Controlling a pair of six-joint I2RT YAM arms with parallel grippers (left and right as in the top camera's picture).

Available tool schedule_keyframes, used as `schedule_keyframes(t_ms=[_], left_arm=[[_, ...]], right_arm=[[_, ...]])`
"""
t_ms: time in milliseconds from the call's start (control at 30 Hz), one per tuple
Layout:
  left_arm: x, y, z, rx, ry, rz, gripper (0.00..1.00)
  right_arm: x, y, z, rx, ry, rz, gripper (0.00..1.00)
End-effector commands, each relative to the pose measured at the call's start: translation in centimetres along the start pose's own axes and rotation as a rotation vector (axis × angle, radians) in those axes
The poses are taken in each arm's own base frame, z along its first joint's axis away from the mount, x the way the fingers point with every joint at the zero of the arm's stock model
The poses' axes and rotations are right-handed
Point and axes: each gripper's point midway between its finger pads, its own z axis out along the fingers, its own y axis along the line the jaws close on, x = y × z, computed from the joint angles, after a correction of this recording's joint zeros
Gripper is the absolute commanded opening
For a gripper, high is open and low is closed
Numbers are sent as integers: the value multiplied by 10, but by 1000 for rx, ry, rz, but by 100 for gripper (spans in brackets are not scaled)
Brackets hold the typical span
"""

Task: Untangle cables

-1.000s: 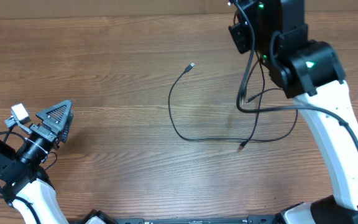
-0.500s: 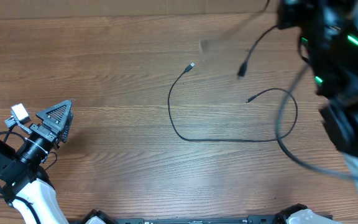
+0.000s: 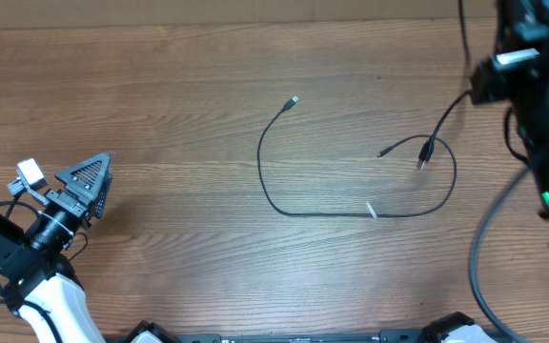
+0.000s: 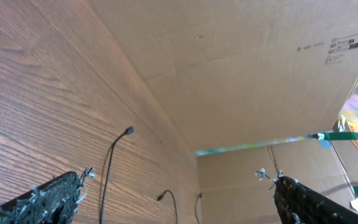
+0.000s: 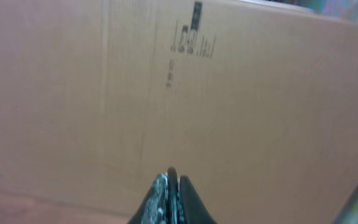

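Left fingers (image 3: 86, 171): released, spread to full width, nothing between them. The left gripper (image 3: 95, 186) sits well above the tabletop (image 3: 160, 95), pointing toward the cables.

Long cable (image 3: 322, 215): lies flat on the tabletop, well ahead of the left fingers and apart from them. It forms an open loop. One plug end (image 3: 294, 99) lies at the far side; the strand runs back toward the robot, across, then curls round to a second plug end (image 3: 381, 153). In the left wrist view the same cable (image 4: 109, 171) appears between the two fingertips, far beyond them.

Right fingers (image 5: 165, 190): clenched, pads pressed together. The right gripper (image 5: 172, 179) is raised and faces a cardboard box (image 5: 260, 124). No strand shows between the pads in the right wrist view.

Second cable (image 3: 443, 122): runs down at a slant from beside the right arm (image 3: 541, 114), its lower tip (image 3: 421, 166) over the loop of the long cable. Its upper end is lost against the blurred arm, so whether the right fingers pinch it cannot be told.
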Motion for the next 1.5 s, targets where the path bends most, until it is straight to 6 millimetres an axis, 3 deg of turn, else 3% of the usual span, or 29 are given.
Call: schedule_keyframes(t_ms=[0, 300, 500, 633, 733, 900, 1033, 1200, 1267, 1333, 1467], left_arm=[[-3, -8, -1, 14, 3, 45, 100], [-3, -8, -1, 14, 3, 45, 100], [-3, -8, -1, 14, 3, 45, 100], [-3, -8, -1, 14, 3, 45, 100], [-3, -8, -1, 14, 3, 45, 100], [-3, -8, -1, 14, 3, 45, 100], [-3, -8, -1, 14, 3, 45, 100], [-3, -8, -1, 14, 3, 45, 99], [-3, -8, -1, 14, 3, 45, 100], [-3, -8, -1, 14, 3, 45, 99], [-3, -8, -1, 14, 3, 45, 99]], right_arm=[[-16, -2, -29, -48, -50, 113, 4], [-13, 88, -66, -618, -25, 132, 4], [-16, 114, -88, -818, -11, 186, 4], [-9, 111, -82, -779, -9, 116, 4], [4, 87, -50, -573, 23, 60, 4], [42, 13, 20, -42, 165, 16, 4], [81, -46, 80, 287, 270, -85, 4], [118, -155, 149, 625, 269, -126, 4], [141, -195, 175, 688, 254, -106, 4], [168, -216, 198, 666, 265, -103, 4], [252, -237, 240, 492, 370, -70, 4]])
